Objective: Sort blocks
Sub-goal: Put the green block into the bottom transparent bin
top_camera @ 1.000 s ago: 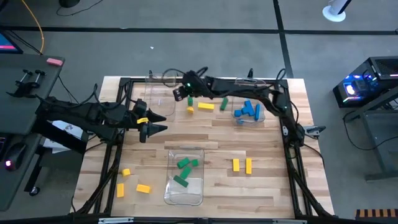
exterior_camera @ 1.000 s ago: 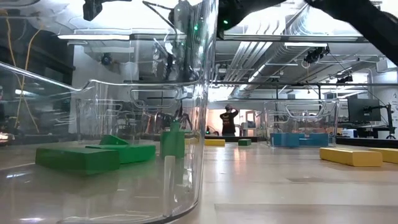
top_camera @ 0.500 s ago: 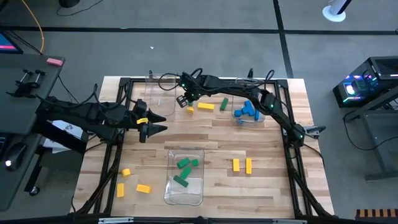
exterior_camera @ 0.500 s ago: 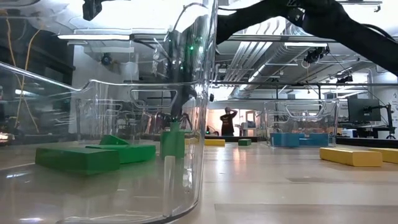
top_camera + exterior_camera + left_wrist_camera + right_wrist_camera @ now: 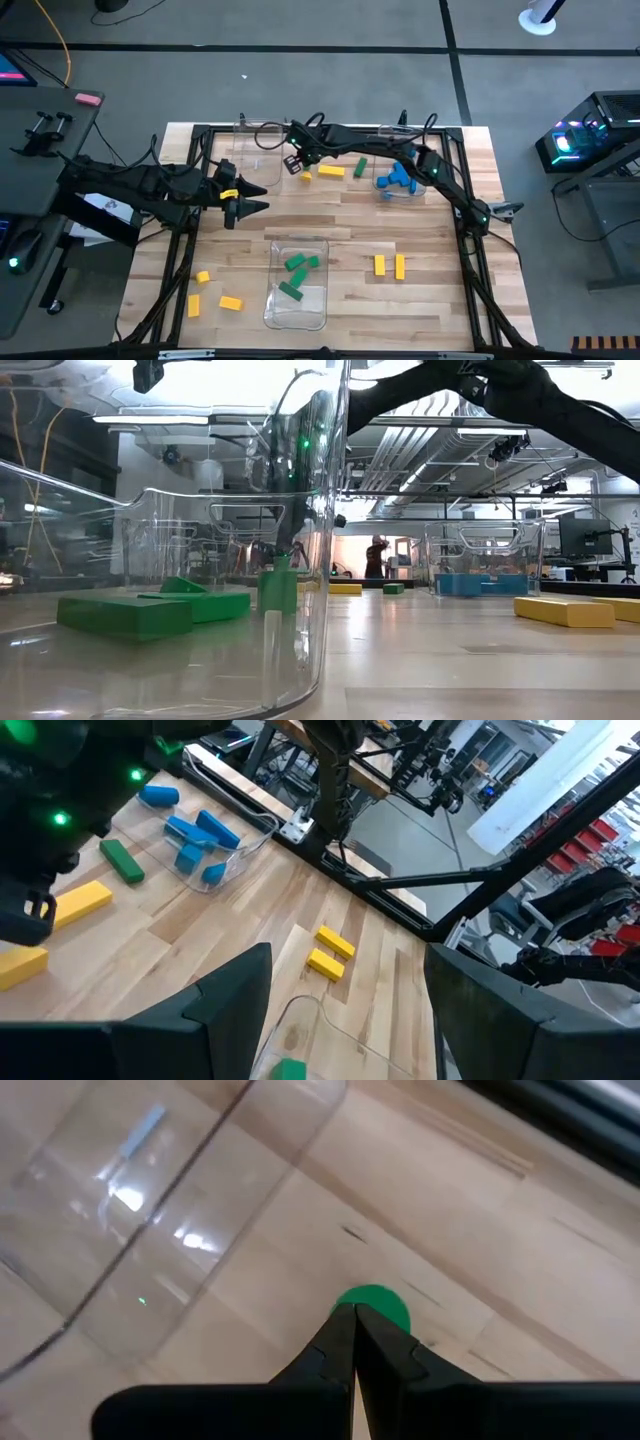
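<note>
A round green block (image 5: pixel 378 1306) lies on the wood near the empty clear bin (image 5: pixel 255 140) at the far left. My right gripper (image 5: pixel 353 1314) is shut, and its tips point down at the near edge of that block. In the high view this gripper (image 5: pixel 294 162) covers the block. A small yellow block (image 5: pixel 305 177), a yellow bar (image 5: pixel 331 171) and a green bar (image 5: pixel 360 167) lie just right of it. My left gripper (image 5: pixel 252 198) stands open over the table's left middle with nothing between its fingers. My right gripper's shut fingertips (image 5: pixel 340 1325) stand at the round green block's rim (image 5: pixel 372 1302), coming from above. Nothing sits between the fingers. Whether the tips touch the block, I cannot tell.
A clear bin (image 5: pixel 410 190) at the far right holds blue blocks (image 5: pixel 400 178). A clear bin (image 5: pixel 297 310) at the front centre holds green blocks (image 5: pixel 295 265). Yellow blocks lie at the front left (image 5: pixel 231 302) and right of centre (image 5: pixel 379 264).
My right gripper has come down toward the table beside the far-left bin and has shut over the round green block. The block stays on the wood. The left arm has kept still.
</note>
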